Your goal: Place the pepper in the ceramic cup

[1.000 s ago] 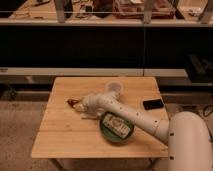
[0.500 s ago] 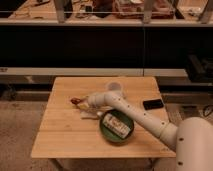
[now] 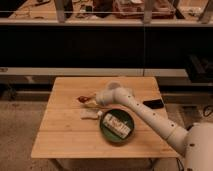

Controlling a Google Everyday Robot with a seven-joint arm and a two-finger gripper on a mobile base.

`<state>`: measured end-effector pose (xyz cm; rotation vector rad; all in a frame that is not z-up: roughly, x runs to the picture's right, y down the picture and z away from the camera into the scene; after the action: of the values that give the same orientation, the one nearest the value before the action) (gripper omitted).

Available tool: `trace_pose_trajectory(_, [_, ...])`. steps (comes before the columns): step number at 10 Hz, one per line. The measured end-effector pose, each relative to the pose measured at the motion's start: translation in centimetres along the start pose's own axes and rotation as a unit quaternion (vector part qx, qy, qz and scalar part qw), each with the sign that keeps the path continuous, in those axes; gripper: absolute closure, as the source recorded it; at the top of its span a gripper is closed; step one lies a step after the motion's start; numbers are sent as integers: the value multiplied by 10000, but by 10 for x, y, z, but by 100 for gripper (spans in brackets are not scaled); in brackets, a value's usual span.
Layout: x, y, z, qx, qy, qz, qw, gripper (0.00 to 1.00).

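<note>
Camera view: gripper closed on the pepper, left of the cup

The gripper [image 3: 93,100] sits over the back-middle of the wooden table [image 3: 60,140], fingers closed on the pepper [image 3: 82,99]. The dark red pepper sticks out leftward from the fingertips, with its long axis lying roughly along the table's width. Whether it touches the wood cannot be told. The ceramic cup [image 3: 113,85] stands just right of the gripper, nearer the back edge and partly hidden by the white arm [image 3: 145,115] – pepper and cup are near each other but apart. A pale packet [image 3: 89,115] lies just in front of the gripper, beside the green plate [image 3: 102,131], which carries a boxed item [image 3: 118,125]. A black flat object [image 3: 153,103] lies near the right edge. Bare wood stretches left of the pepper and along the front-left – the widest free room.
</note>
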<state>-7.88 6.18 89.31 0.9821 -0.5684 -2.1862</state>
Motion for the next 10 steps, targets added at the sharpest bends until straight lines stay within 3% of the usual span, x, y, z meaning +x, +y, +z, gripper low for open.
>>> trace_pose_trajectory(4, [-31,9,-57,-198,-70,134,9997,70])
trace_pose_trajectory(10, [-82,36,-108,-665,-319,344,9967,70])
